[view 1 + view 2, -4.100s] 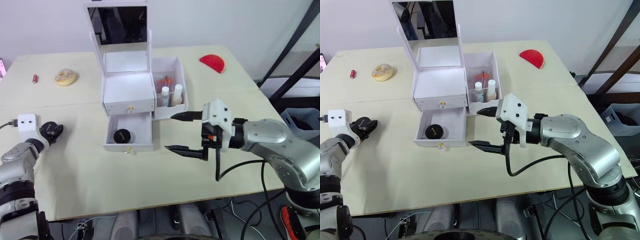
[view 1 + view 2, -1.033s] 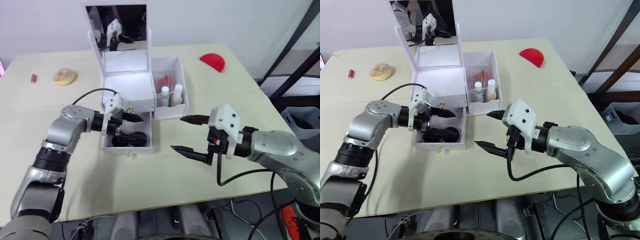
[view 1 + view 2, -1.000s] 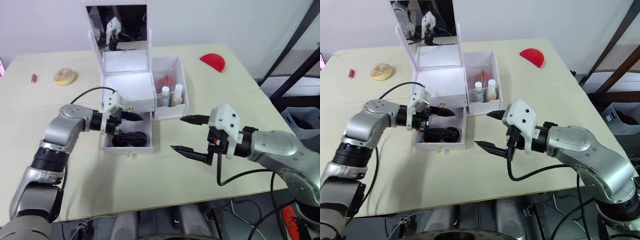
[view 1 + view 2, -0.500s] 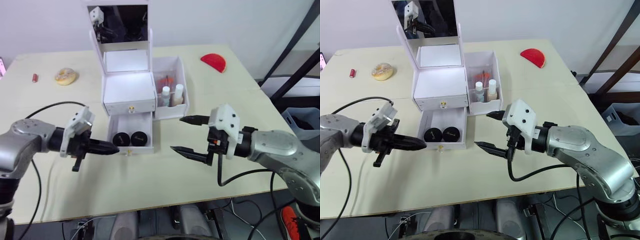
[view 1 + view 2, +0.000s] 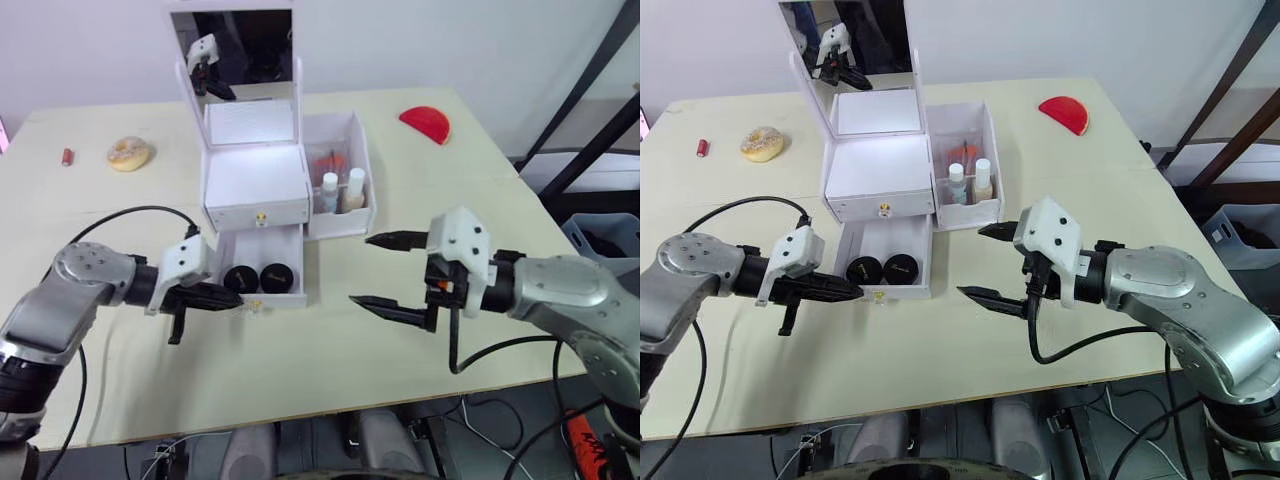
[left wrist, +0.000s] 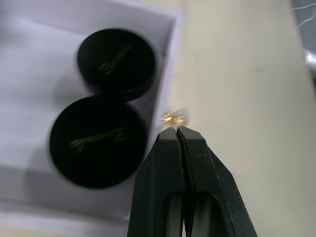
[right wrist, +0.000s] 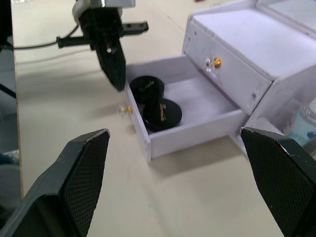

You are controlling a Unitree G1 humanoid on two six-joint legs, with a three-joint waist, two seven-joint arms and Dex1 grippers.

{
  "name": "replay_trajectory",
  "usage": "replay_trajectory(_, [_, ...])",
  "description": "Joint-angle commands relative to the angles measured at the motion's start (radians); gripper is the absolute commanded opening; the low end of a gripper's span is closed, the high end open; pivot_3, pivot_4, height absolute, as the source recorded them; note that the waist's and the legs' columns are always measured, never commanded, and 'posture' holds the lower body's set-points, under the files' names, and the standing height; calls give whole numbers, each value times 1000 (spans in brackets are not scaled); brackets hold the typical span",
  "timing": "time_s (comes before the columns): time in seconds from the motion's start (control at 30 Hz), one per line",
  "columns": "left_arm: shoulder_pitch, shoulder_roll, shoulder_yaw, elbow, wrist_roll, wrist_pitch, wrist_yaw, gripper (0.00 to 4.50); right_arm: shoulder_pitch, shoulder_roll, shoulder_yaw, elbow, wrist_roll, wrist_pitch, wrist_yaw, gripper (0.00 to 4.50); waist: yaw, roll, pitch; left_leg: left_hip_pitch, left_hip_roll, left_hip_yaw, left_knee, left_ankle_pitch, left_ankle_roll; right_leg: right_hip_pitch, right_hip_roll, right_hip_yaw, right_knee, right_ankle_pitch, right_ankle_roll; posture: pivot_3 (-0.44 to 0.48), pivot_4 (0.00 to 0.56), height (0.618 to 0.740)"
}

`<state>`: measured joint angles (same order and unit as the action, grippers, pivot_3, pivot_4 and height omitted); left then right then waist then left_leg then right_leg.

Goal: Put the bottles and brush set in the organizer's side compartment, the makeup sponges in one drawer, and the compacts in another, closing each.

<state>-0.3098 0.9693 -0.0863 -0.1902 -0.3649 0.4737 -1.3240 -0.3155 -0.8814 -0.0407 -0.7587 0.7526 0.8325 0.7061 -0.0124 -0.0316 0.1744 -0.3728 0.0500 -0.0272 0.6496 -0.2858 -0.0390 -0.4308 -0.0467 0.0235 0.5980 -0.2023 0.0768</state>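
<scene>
Fingers pressed together, the left gripper (image 5: pixel 236 301) points at the open lower drawer's gold knob (image 5: pixel 256 301), centre frame. Two black compacts (image 5: pixel 252 277) lie inside. Right gripper (image 5: pixel 387 272) hovers spread wide, right of centre.

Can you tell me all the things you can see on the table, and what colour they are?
organizer: 1, white, middle of the table, mirror lid up
lower drawer: 1, white, pulled open, gold knob
upper drawer: 1, white, shut, gold knob
compacts: 2, black, side by side in the lower drawer
bottles: 2, white caps, in the side compartment
donut: 1, tan, far left of the table
small red thing: 1, left of the donut
red half-round thing: 1, far right of the table
table: 1, pale cream
left gripper: black, shut, tip by the lower drawer's knob
right gripper: black, open, right of the drawer
</scene>
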Motion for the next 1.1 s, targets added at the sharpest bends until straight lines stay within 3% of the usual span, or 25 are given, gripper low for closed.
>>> replay_trajectory(0.03, [-24, -6, -12, 7, 19, -18, 4, 62, 8, -25, 0, -9, -28, 0, 4, 4500, 1, 0, 0, 0, 0, 0, 0, 0, 0, 0, 0, 0, 0, 0, 0, 0, 150, 739])
replay_trajectory(0.53, [-150, -130, -61, 101, 125, -49, 132, 62, 16, -28, 0, -2, -45, 38, -1, 4500, 2, 0, 0, 0, 0, -1, 5, 0, 0, 2, 0, 0, 1, -1, 2, 0, 150, 739])
replay_trajectory(1.1, [-278, -293, -83, 347, 261, -192, 287, 62, 3, -5, -20, -10, -26, 33, -20, 4500, 13, 0, 0, 0, 0, -1, 4, 0, 0, 2, 1, 0, 2, 1, 0, 0, 150, 739])
